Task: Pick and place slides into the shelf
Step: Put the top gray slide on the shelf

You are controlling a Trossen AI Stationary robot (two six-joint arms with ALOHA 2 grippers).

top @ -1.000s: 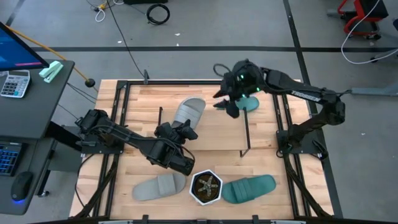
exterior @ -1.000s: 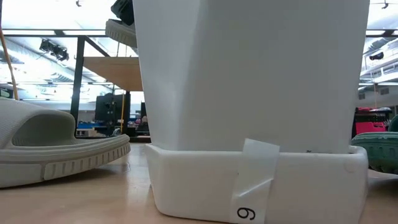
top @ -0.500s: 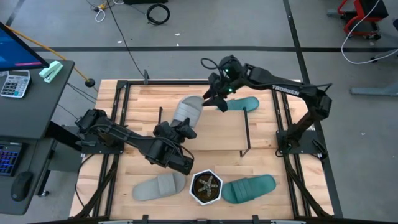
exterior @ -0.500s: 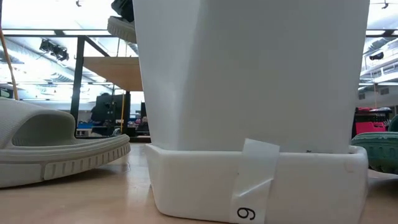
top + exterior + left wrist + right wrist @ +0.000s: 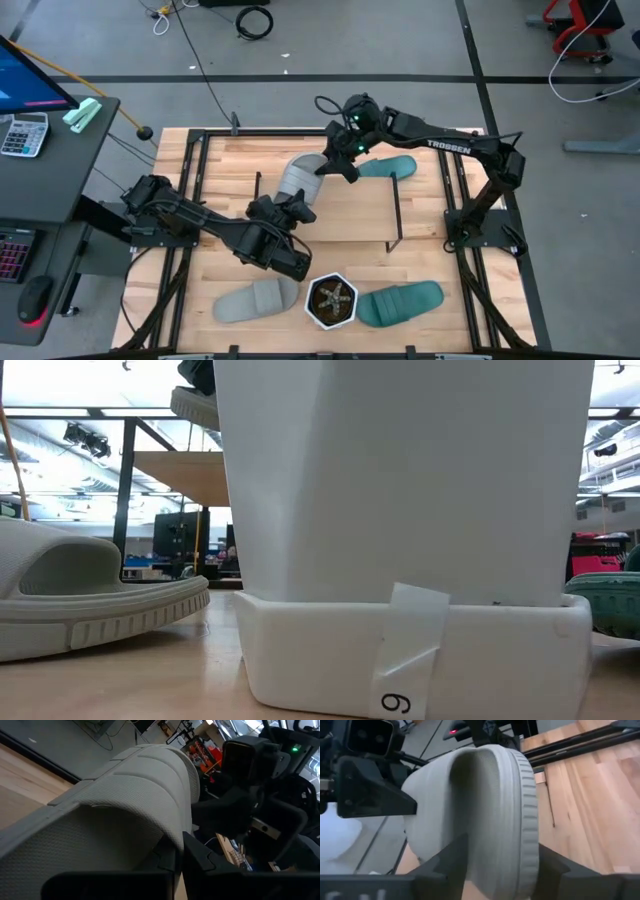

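Note:
My left gripper (image 5: 291, 212) is shut on a light grey slide (image 5: 303, 178) and holds it up over the shelf (image 5: 340, 215). The low view shows this slide (image 5: 195, 405) above the shelf's board (image 5: 180, 475). My right gripper (image 5: 334, 166) is open at this slide's far end (image 5: 495, 810), with one finger on either side. A teal slide (image 5: 388, 166) lies sole down behind the shelf, at the right. A second grey slide (image 5: 257, 299) and a second teal slide (image 5: 400, 303) lie on the table near its front edge. My left gripper holds the grey slide at its near end, by the wide strap (image 5: 150, 795). The fingers come from the table's near left side. A finger (image 5: 192, 854) lies beside the strap's edge; the slide hides the rest. The slide is lifted clear. My right gripper's fingers (image 5: 451, 855) flank the slide's far end; whether they touch it, I cannot tell.
A white hexagonal potted plant (image 5: 332, 301) stands between the two front slides and fills the low view (image 5: 400, 510). Black frame rails (image 5: 190, 190) run along the table's left and right sides. A desk with a calculator (image 5: 24, 133) stands left of the table.
My right gripper has gone toward the table's left edge, away from the teal slide behind the shelf, to the far end of the grey slide. The teal slide, partly hidden under the gripper before, now shows whole. The grey slide has kept still.

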